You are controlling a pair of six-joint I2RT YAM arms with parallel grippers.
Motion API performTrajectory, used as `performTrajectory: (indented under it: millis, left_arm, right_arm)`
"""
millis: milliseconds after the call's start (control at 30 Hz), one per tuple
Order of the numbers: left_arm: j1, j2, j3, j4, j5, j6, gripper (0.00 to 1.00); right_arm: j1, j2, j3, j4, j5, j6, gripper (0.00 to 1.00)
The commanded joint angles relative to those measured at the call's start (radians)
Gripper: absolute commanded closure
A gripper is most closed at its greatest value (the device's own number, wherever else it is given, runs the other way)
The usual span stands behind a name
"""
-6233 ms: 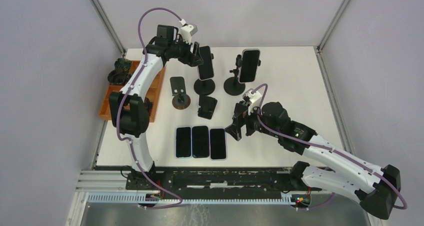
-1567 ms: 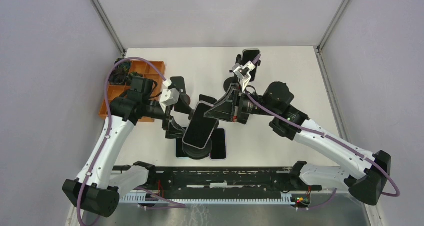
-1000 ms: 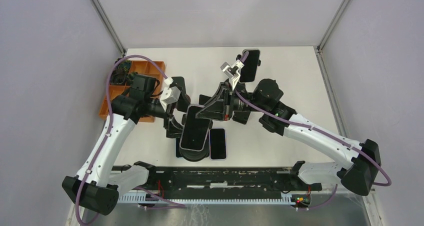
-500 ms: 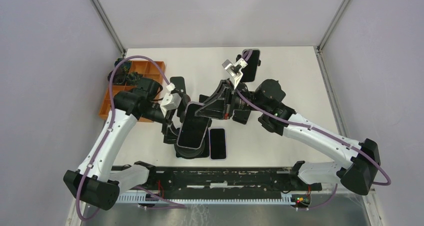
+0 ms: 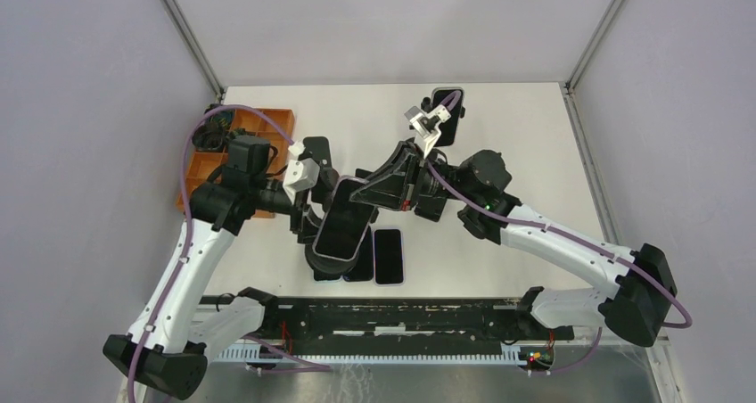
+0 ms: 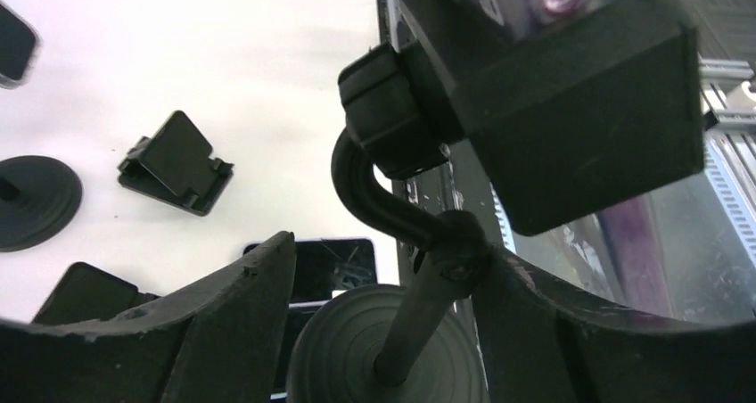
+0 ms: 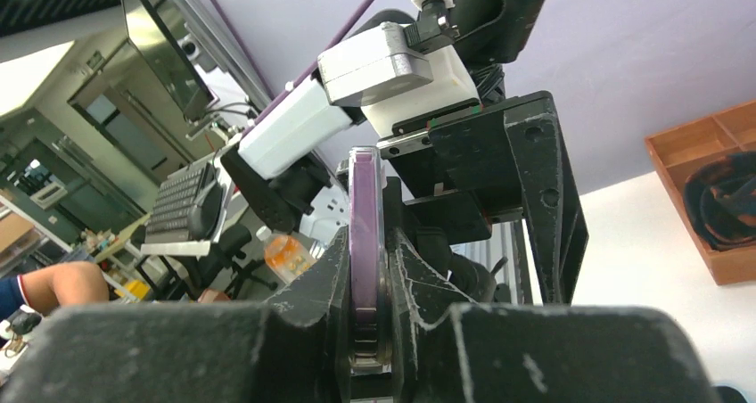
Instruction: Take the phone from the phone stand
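White right arm (image 5: 553,242) outstretched, hand (image 7: 367,278) on phone (image 5: 339,231)

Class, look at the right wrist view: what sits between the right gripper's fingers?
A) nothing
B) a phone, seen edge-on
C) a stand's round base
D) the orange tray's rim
B: the right gripper pinches the phone, its thin purple edge showing between the two dark fingers.

Even, bright overhead light; table (image 6: 223,55) glares white in left wrist view; near parts blurred.
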Motion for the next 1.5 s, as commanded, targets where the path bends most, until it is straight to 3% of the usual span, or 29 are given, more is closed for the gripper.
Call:
performTrajectory:
  millis: [0,167,300,400,533,600,767,933,1100,1233,1467]
  left_arm:
    - [-0.005,0.011,0.007,0.248,-0.026,-0.222,0.31]
    - [-0.005,0.013,0.0,0.246,-0.004,-0.214,0.52]
    - [-0.007,0.035,0.044,0.129,0.025,-0.089,0.62]
    - [-0.007,0.081,0.108,-0.057,0.053,0.086,0.75]
    - [-0.008,0.166,0.199,-0.382,0.06,0.397,0.97]
    - [-0.008,0.206,0.232,-0.52,0.058,0.522,0.98]
    - [-0.009,0.214,0.249,-0.525,0.056,0.525,0.98]
    - [-0.01,0.221,0.268,-0.525,0.049,0.504,0.98]
    - [-0.01,0.22,0.279,-0.511,0.049,0.478,0.98]
    - [-0.01,0.21,0.27,-0.47,0.046,0.435,0.98]
    - [-0.01,0.174,0.244,-0.389,0.023,0.352,0.98]
  right_arm:
    - [0.011,0.006,-0.014,0.285,0.078,0.097,1.0]
    - [0.041,0.025,-0.015,0.304,0.083,0.106,1.0]
    - [0.052,0.031,-0.013,0.235,0.069,0.089,1.0]
    - [0.053,0.028,-0.028,0.181,0.062,0.074,0.99]
    - [0.053,0.027,-0.031,0.107,0.029,0.043,0.82]
    - [0.053,0.031,-0.035,0.099,0.003,0.045,0.72]
    - [0.053,0.035,-0.024,0.052,-0.051,0.02,0.52]
    - [0.053,0.029,-0.027,0.013,-0.071,-0.009,0.47]
    - [0.053,0.018,-0.069,0.037,-0.075,-0.011,0.5]
    - [0.054,0.018,-0.078,0.062,-0.061,-0.005,0.68]
    - [0.052,0.001,-0.051,-0.011,-0.02,-0.077,0.9]
